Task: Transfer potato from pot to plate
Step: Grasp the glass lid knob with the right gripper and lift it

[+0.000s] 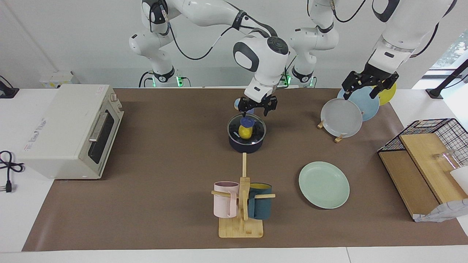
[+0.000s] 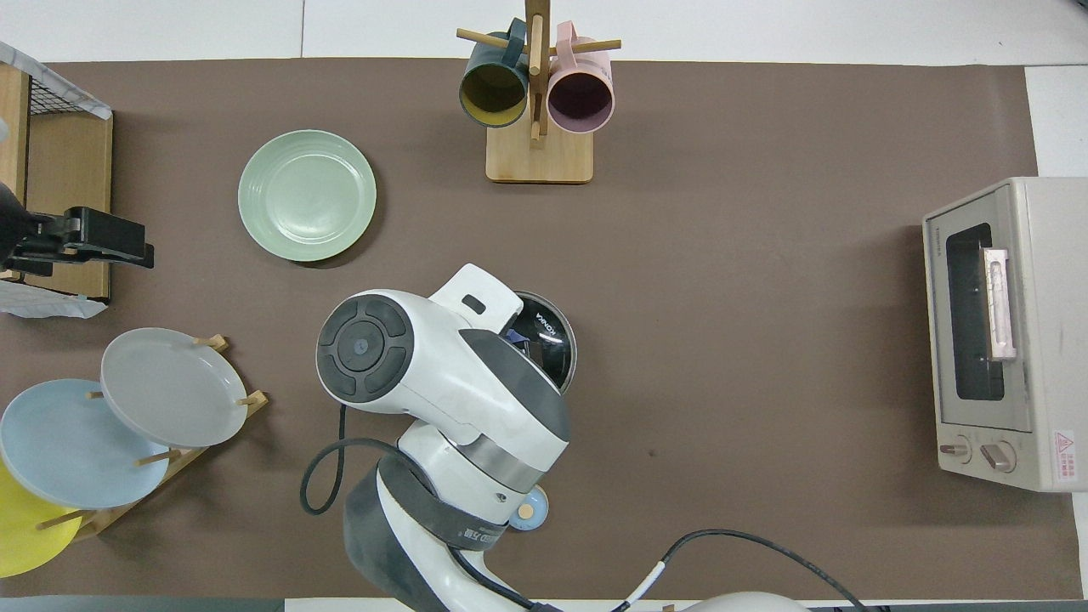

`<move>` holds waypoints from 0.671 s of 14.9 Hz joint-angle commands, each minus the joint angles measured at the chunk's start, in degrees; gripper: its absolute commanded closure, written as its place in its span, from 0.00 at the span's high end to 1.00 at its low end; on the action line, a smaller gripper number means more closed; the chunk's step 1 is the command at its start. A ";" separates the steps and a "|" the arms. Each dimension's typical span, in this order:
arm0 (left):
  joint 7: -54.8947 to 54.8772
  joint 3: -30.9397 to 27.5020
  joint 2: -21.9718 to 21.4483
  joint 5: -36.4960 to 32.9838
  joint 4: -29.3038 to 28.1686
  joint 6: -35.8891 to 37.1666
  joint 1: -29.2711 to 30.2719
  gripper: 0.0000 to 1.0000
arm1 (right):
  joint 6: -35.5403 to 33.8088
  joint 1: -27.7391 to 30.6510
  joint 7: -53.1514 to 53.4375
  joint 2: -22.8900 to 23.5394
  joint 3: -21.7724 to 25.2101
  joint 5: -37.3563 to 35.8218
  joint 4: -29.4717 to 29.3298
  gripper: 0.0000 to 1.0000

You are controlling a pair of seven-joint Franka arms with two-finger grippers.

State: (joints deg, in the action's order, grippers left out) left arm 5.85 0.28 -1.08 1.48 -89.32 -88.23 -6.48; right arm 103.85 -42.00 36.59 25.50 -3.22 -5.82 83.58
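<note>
Nearest the robots, a rack along the left arm's end of the worktop holds a grey plate [image 1: 341,117], a light blue one and a yellow one. The left gripper [image 1: 370,86] hangs near that rack with its fingers spread and nothing between them; this arm waits.

Toward the middle of the worktop stands the pot [image 1: 246,136], a dark navy round pan. The right gripper [image 1: 256,107] is above its rim on the side nearer the robots, fingers [image 1: 270,106] parted and pointing down, holding nothing. A yellow and blue knob stands on the pot's glass lid, just below the gripper and not touching it.

Farther out, toward the left arm's end, the plate [image 1: 324,185] lies flat and bare, well apart from the pot. A wooden mug stand [image 1: 241,226] is close to the edge farthest from the robots.

The facing view shows the lid's knob and the gripper's fingers; in the overhead view the right arm's wrist covers both, leaving only part of the pot's rim visible. A toaster oven [image 1: 69,130] sits at the right arm's end.
</note>
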 commanded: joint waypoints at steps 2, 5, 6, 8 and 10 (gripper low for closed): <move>0.83 -0.37 -1.47 0.28 -2.26 -1.69 -0.63 1.00 | 1.44 2.01 -2.23 -1.85 -0.47 -0.42 2.72 1.00; 0.83 -0.37 -1.47 0.28 -2.26 -1.69 -0.63 1.00 | 7.22 2.01 -1.26 -2.91 -0.47 -0.24 6.93 1.00; 0.83 -0.37 -1.47 0.28 -2.26 -1.69 -0.63 1.00 | 8.38 2.01 -1.26 -3.34 -0.47 0.10 8.16 1.00; 0.83 -0.37 -1.47 0.28 -2.26 -1.69 -0.63 1.00 | 9.09 2.01 -1.26 -3.79 -0.47 0.37 9.32 1.00; 0.83 -0.37 -1.47 0.28 -2.26 -1.69 -0.63 1.00 | 9.00 2.01 -1.26 -3.88 -0.47 0.37 9.23 1.00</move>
State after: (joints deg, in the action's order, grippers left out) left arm 5.86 0.28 -1.08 1.48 -89.62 -88.47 -6.49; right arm 111.61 -40.41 35.24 23.90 -3.31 -5.76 90.20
